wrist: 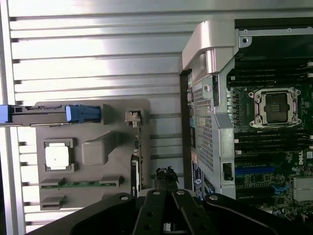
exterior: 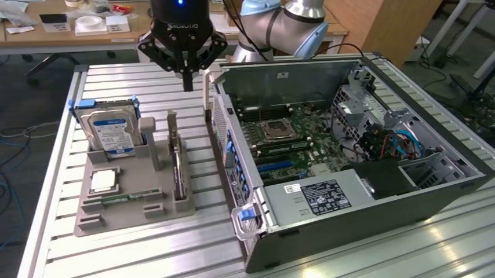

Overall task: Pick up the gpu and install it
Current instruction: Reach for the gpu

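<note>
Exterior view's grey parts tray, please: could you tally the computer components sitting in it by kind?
Silver hard drive with blue-white label: 1
Silver square processor chip: 1
Narrow green memory stick: 1
Thin flat gpu card standing on edge: 1
Total: 4

The gpu [exterior: 178,171] is standing upright on its long edge in a slot along the exterior view's right side of the gray holder [exterior: 116,205]. It is showing only its thin, dark upper edge, with its metal bracket rising at the far end. It is sitting near the open computer case [exterior: 371,220], not touching it.
</note>
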You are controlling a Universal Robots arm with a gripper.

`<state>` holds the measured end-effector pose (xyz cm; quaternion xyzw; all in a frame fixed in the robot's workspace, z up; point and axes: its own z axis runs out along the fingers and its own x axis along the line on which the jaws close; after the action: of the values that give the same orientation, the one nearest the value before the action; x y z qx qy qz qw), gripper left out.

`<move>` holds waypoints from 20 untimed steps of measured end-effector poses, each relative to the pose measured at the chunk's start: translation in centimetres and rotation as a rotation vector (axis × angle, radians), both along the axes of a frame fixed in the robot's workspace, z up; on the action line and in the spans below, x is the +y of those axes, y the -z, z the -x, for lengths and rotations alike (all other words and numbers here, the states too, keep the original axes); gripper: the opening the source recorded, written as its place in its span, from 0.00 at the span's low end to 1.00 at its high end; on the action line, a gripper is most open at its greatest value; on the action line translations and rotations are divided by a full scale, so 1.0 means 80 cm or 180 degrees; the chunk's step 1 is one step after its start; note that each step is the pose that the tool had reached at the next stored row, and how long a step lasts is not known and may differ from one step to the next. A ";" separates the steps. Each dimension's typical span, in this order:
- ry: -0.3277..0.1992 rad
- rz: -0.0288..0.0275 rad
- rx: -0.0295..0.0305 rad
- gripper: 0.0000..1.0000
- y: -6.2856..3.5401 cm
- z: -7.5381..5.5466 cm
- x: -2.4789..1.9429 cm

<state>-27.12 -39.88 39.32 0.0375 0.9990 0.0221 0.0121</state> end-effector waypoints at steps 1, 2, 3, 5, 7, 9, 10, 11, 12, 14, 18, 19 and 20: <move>0.0001 0.0000 0.0000 0.11 0.000 0.001 0.0000; 0.0000 0.0000 0.0000 0.11 0.000 0.002 0.0000; 0.0000 0.0000 0.0000 0.11 0.000 0.003 0.0000; 0.0000 0.0000 0.0000 0.11 0.000 0.007 0.0000; 0.0000 0.0000 0.0000 0.11 0.000 0.010 0.0000; 0.0000 0.0000 0.0000 0.11 0.000 0.014 0.0000; 0.0000 0.0000 0.0000 0.11 0.000 0.016 0.0000; 0.0000 0.0000 0.0000 0.11 0.000 0.018 0.0000; 0.0000 0.0000 0.0000 0.11 0.000 0.020 0.0000; 0.0000 0.0000 0.0000 0.11 0.000 0.024 0.0000; 0.0000 0.0000 0.0000 0.11 0.000 0.032 0.0000; 0.0000 0.0000 0.0000 0.11 0.000 0.033 0.0000; 0.0000 0.0000 0.0000 0.11 0.000 0.035 0.0000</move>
<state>-29.91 -39.89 39.32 0.0374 0.9990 0.0221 0.0121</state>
